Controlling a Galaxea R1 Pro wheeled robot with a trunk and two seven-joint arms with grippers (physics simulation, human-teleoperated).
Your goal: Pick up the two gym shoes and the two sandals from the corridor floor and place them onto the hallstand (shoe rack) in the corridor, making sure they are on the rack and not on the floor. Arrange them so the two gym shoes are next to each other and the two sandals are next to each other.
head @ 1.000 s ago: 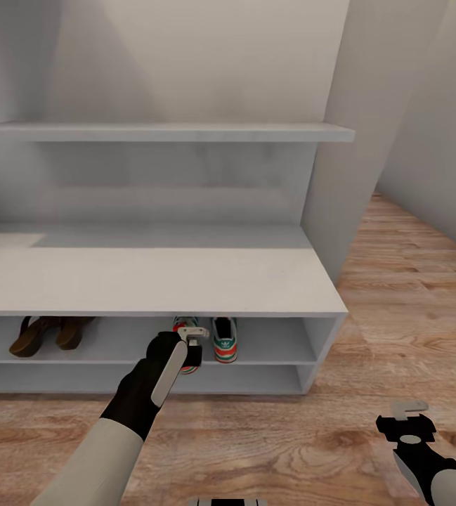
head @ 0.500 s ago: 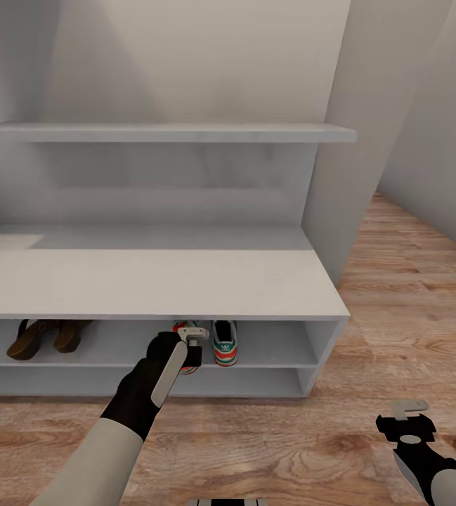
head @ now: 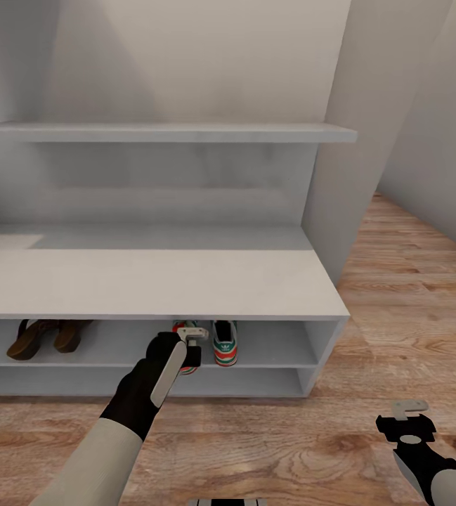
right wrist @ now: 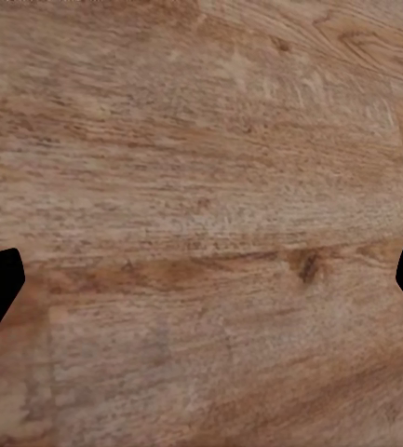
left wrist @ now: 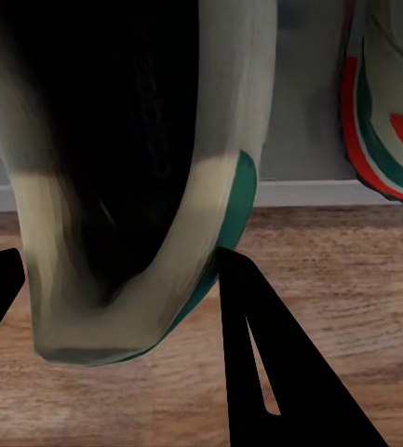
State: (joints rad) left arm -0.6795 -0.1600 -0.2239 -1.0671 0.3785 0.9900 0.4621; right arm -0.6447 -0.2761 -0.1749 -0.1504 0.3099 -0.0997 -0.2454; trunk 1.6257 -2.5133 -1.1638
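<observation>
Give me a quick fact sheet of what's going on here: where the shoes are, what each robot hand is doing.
Place: corridor with wood floor and white shoe rack
Sandals: both side by side on the rack's upper open shelf, toward its left end
Gym shoe already placed: on the same shelf, heel outward
Second gym shoe: between the left gripper's fingers at the shelf front, just beside the first
Left gripper: closed on that shoe's heel
Right gripper: open, empty, over bare floor
Left on floor: no shoes visible
</observation>
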